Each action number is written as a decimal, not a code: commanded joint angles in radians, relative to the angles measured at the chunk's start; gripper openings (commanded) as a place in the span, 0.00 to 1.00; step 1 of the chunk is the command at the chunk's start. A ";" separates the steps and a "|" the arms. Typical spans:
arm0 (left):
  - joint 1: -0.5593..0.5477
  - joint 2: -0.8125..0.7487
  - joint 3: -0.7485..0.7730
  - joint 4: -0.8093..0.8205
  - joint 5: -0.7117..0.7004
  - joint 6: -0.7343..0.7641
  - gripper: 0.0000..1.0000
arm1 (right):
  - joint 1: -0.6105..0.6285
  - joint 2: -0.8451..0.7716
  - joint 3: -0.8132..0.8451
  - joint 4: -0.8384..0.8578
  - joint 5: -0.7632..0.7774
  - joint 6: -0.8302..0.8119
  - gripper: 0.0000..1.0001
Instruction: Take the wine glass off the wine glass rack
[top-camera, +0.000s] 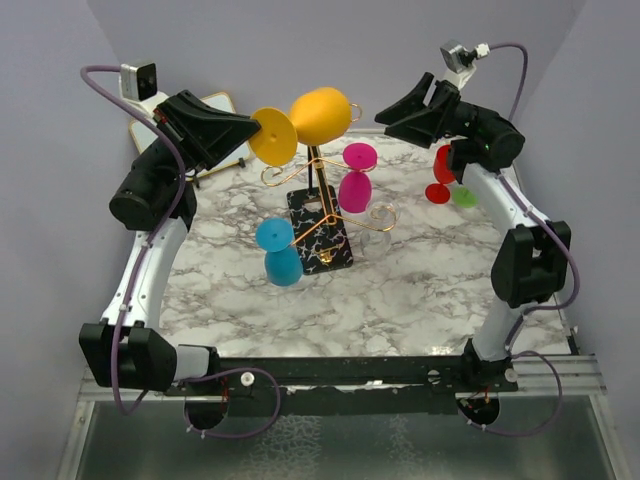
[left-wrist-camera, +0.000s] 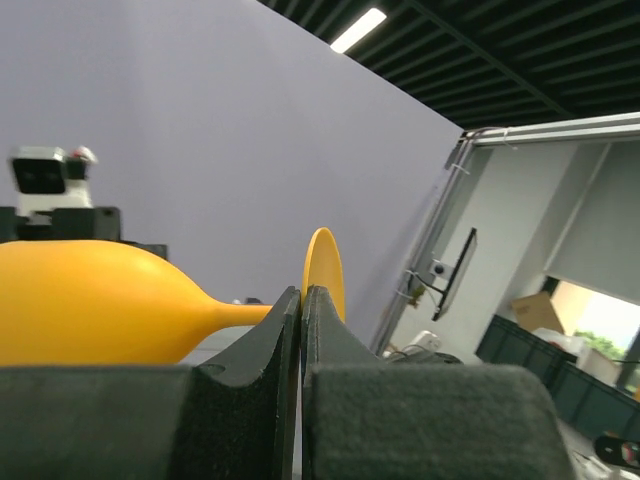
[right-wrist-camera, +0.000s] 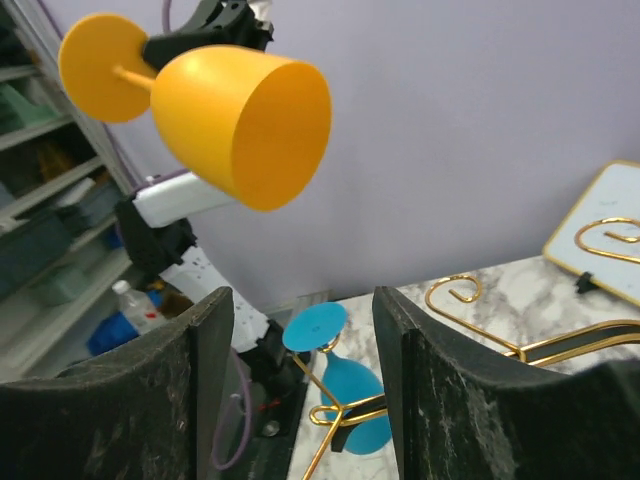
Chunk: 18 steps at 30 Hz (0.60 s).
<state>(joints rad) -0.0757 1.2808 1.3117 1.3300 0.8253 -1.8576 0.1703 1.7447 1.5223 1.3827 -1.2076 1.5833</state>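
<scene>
A yellow wine glass (top-camera: 320, 115) lies sideways in the air above the wine glass rack (top-camera: 318, 178), a gold wire stand on a black veined base (top-camera: 322, 236). My left gripper (top-camera: 250, 128) is shut on the rim of its round foot (top-camera: 273, 137). In the left wrist view the fingers (left-wrist-camera: 330, 340) pinch the foot's edge (left-wrist-camera: 326, 262), with the bowl (left-wrist-camera: 90, 310) to the left. My right gripper (top-camera: 385, 115) stands open just right of the bowl, touching nothing. From the right wrist the yellow glass (right-wrist-camera: 240, 120) floats above the open gripper (right-wrist-camera: 300, 295).
A blue glass (top-camera: 280, 252) and a magenta glass (top-camera: 356, 180) hang on the rack, and a clear one (top-camera: 380, 225) sits by its right arm. Red (top-camera: 440, 175) and green (top-camera: 463, 196) glasses stand under the right arm. A gold-framed white board (top-camera: 215, 105) leans at the back left.
</scene>
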 joint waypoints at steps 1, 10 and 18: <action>-0.015 0.026 -0.010 0.269 -0.015 -0.178 0.00 | 0.032 0.127 0.196 0.397 0.004 0.319 0.59; -0.038 0.017 -0.033 0.260 0.003 -0.145 0.00 | 0.130 0.185 0.325 0.396 0.037 0.284 0.60; -0.040 0.027 -0.051 0.272 -0.004 -0.144 0.00 | 0.199 0.150 0.302 0.396 0.043 0.262 0.59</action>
<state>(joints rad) -0.1120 1.3167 1.2640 1.4998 0.8257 -1.9926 0.3412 1.9194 1.8389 1.4376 -1.1900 1.8618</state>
